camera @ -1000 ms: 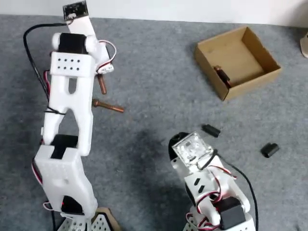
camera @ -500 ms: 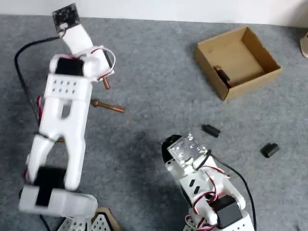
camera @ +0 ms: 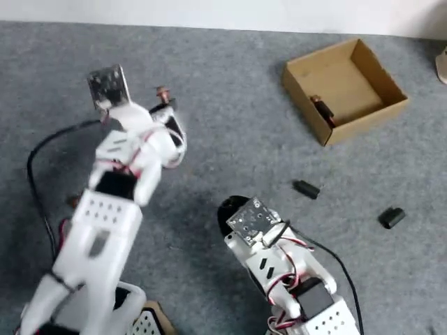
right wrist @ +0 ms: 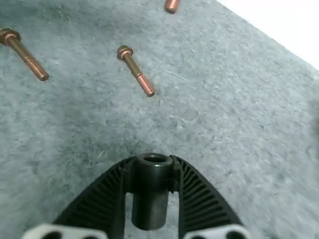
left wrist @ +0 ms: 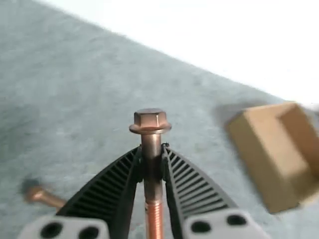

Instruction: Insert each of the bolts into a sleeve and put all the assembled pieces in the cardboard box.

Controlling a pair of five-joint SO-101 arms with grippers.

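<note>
One assembled piece (camera: 321, 109) lies in the cardboard box (camera: 367, 120). The left pincer (left wrist: 151, 152) grips a bolt (left wrist: 150, 124), the right pincer (right wrist: 152, 167) a sleeve (right wrist: 151, 194). Two loose sleeves (camera: 306, 188) and two loose bolts (right wrist: 135, 70) wait.

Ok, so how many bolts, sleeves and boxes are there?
Bolts: 3 (one in the left pincer, two lying on the table)
Sleeves: 3 (one in the right pincer, two loose on the table)
Cardboard boxes: 1
Bolt-in-sleeve pieces: 1 (in the box)
Total: 8
A copper tip at the right wrist view's edge might be the held bolt, so it isn't counted.
</note>
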